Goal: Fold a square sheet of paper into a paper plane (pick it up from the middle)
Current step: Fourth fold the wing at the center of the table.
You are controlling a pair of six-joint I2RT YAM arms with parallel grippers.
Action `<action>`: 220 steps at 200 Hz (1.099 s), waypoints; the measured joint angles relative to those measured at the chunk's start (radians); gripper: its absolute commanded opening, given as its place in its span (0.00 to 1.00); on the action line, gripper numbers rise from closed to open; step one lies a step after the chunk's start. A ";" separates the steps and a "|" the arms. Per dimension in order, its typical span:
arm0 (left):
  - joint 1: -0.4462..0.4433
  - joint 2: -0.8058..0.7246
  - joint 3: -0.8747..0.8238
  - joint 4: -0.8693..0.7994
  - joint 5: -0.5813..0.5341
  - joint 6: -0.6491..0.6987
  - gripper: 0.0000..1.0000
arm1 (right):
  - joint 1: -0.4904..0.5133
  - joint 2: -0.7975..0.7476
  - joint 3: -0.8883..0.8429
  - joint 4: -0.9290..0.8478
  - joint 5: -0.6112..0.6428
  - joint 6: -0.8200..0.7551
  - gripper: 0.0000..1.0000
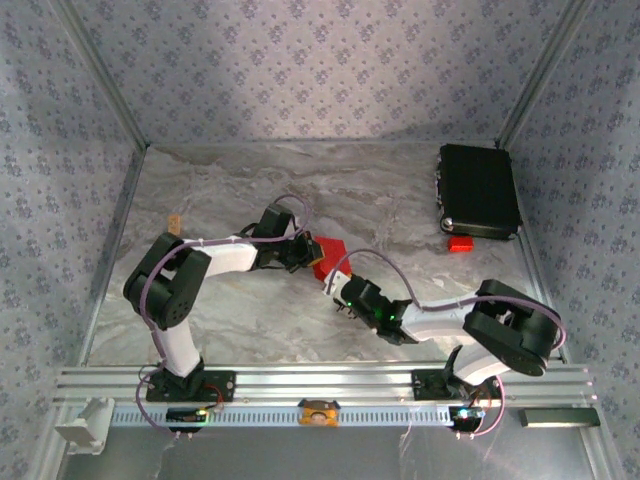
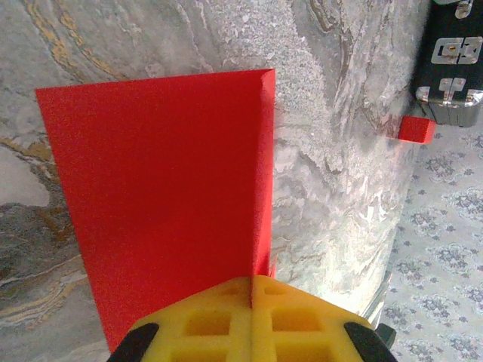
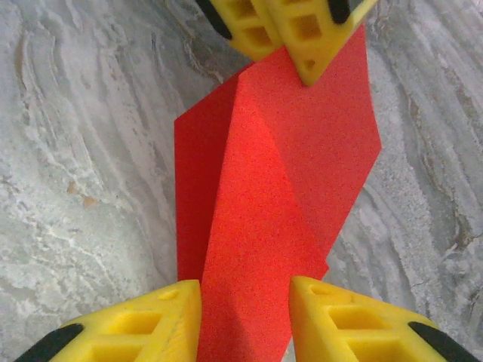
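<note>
Paper [image 2: 158, 196], red, thin, light, crease-prone: I'd hold folded edges. My left end effector [image 2: 251, 286] is clamped onto it; right end effector [image 3: 245, 302] straddles it, grip unclear.

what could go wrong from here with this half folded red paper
The left gripper is shut on one end of the square sheet of paper. If the right gripper, straddling the opposite end, closes and pulls, the thin sheet could tear or crumple.
The fold looks uneven and raised in the right wrist view, so pressing it now may set a crooked crease.
</note>
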 measured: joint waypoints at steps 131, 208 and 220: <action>0.000 0.000 0.010 -0.007 0.000 0.000 0.03 | -0.008 0.044 -0.006 0.043 0.071 -0.009 0.38; 0.000 0.000 0.010 -0.008 0.000 0.000 0.04 | -0.017 0.046 -0.006 0.066 0.074 0.003 0.22; 0.000 0.000 0.010 -0.008 0.000 0.000 0.04 | -0.020 0.046 -0.006 0.065 0.074 0.006 0.22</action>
